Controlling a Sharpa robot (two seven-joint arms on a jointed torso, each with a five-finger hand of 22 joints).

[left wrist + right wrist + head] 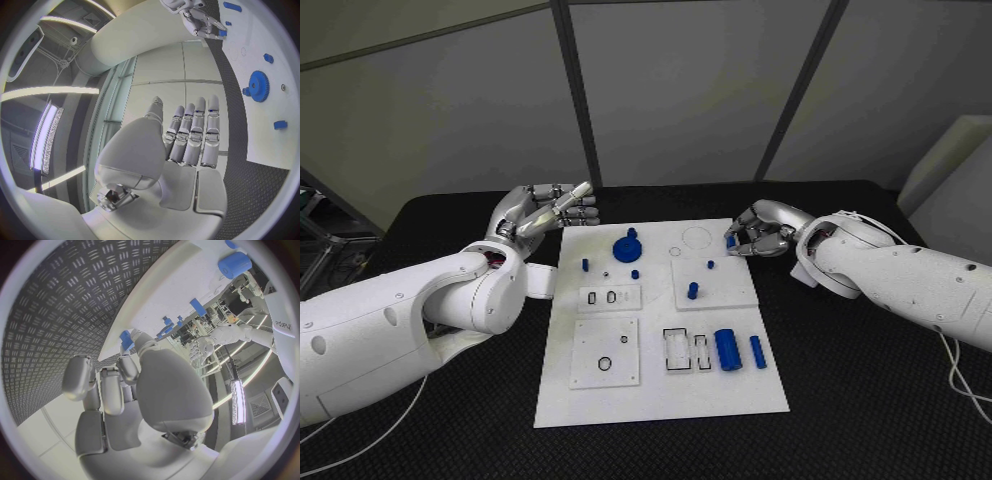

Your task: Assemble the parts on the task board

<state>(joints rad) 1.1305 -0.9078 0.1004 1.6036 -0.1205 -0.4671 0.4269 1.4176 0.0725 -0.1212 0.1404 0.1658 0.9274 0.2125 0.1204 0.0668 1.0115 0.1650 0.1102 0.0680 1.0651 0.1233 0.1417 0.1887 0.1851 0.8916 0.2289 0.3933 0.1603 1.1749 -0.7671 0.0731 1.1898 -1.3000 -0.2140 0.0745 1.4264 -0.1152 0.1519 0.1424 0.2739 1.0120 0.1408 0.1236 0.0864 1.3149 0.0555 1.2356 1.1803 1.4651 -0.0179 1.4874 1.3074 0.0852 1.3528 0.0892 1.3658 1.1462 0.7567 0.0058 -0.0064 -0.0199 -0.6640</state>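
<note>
A black table (848,400) carries the white task board (661,395) at its centre, with blue parts spread across it. The left hand (545,212) hovers off the board's 10 o'clock corner, fingers straight and close side by side, holding nothing; it looks parked clear of the work. At the 1 o'clock corner the right hand (759,232) curls over the board edge, its fingertips (128,365) pinching a small blue part (126,339), apparently lifted for seating in a socket. The blue gear (627,246) sits at 12 o'clock on the board, the thick blue cylinder (727,350) and a thinner blue rod (757,352) at 4 o'clock, beside an open rectangular slot (676,350), probably laid out ready for fitting. Smaller blue pegs (692,291) stand near the centre. Most of the assembly seems still to come. No brand, label or lettering on the board or parts can be read.
</note>
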